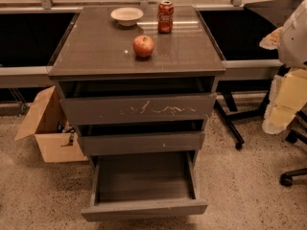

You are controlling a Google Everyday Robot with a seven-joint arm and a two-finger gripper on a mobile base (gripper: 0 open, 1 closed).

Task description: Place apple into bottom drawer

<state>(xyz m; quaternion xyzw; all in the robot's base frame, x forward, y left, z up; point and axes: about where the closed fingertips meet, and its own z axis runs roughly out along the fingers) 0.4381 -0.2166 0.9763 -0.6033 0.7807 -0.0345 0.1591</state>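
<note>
The apple (143,46), small, round and red with yellowish patches, sits on the grey cabinet top (96,51), near the middle. The bottom drawer (144,207) is pulled out wide, and its shallow grey box is bare inside. My gripper (282,110) hangs at the right edge of the view, pale yellow under the white arm (293,32). It is well to the right of the cabinet, far from the apple, and holds nothing.
A red soda can (165,17) and a white bowl (127,16) stand behind the apple. The scratched top drawer (139,109) and the middle drawer (141,143) are slightly open. A cardboard box (48,128) lies on the floor at left. Chair legs (288,176) stand at right.
</note>
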